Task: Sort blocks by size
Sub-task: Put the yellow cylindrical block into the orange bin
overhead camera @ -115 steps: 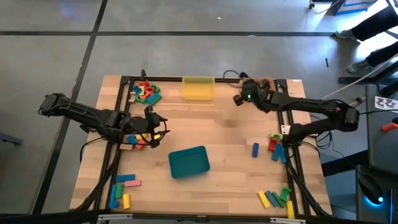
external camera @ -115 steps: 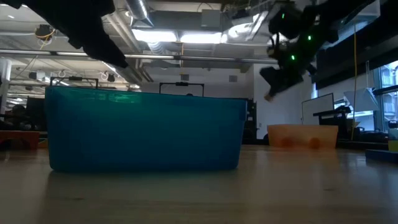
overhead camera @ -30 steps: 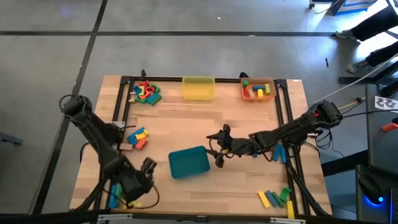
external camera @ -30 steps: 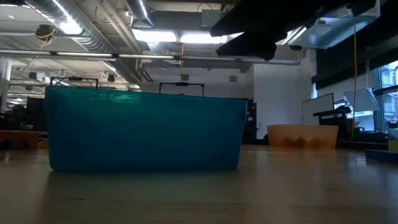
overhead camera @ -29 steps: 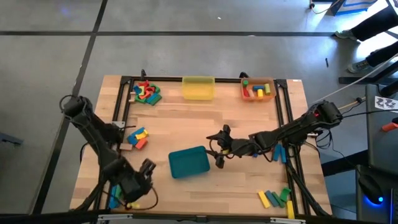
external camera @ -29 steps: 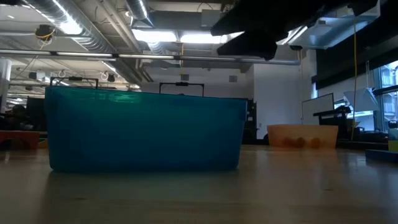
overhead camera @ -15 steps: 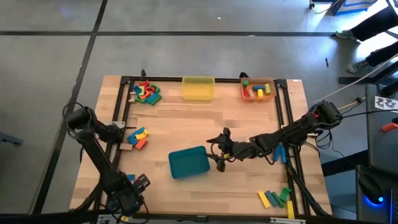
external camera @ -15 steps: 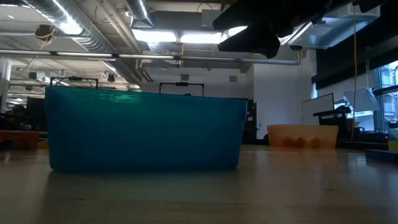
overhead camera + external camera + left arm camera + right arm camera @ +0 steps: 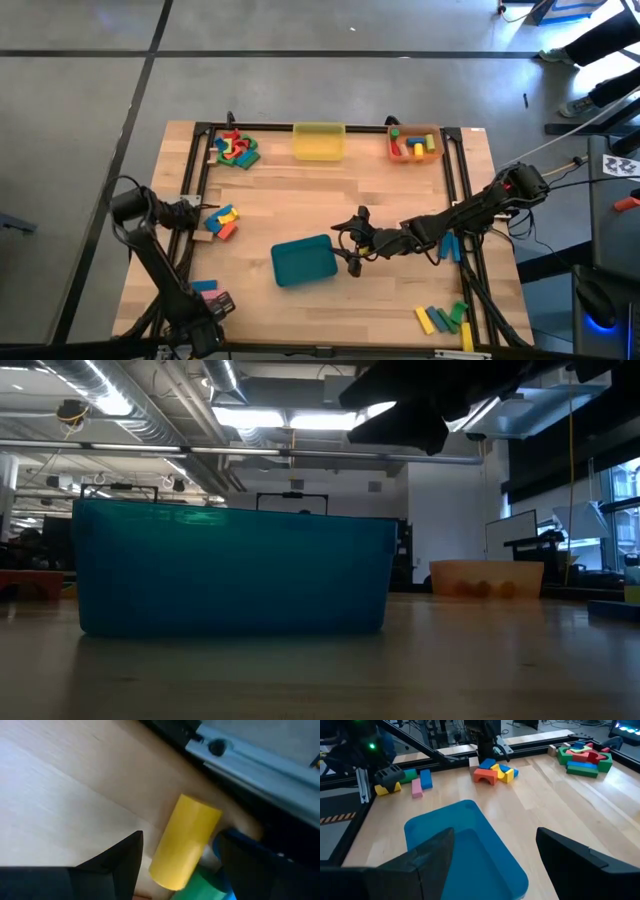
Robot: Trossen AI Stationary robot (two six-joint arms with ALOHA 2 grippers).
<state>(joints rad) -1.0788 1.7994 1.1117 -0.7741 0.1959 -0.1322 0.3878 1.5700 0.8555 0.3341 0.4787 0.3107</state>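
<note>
from above, the left gripper (image 9: 205,322) sits low at the near left corner of the wooden table (image 9: 330,200), over a small cluster of long blocks (image 9: 205,290) by the frame rail; the right gripper (image 9: 352,245) hangs just beside the right edge of the teal rectangular tray (image 9: 303,261) in the middle. other heaps of blocks lie at the far left corner (image 9: 235,148), mid-left (image 9: 221,222), by the right rail (image 9: 446,245) and at the near right corner (image 9: 445,318). the translucent yellow tray (image 9: 319,141) looks empty, and the orange tray (image 9: 415,143) already holds a few pieces

the low view shows the teal tray's wall close up, the orange tray far behind on the right, and a dark arm overhead

the left wrist view shows that gripper's fingers (image 9: 117,865) spread, flanking a yellow cylinder-like block (image 9: 186,840) that lies near the rail with green and blue pieces touching its end; nothing is pinched yet

the right wrist view shows the right gripper's fingers (image 9: 427,857) spread and empty beside the teal tray's right edge

the step in hand looks like the left arm's reach for the yellow piece; the next move would call for lowering around it and closing without snagging its neighbours or the rail
</note>
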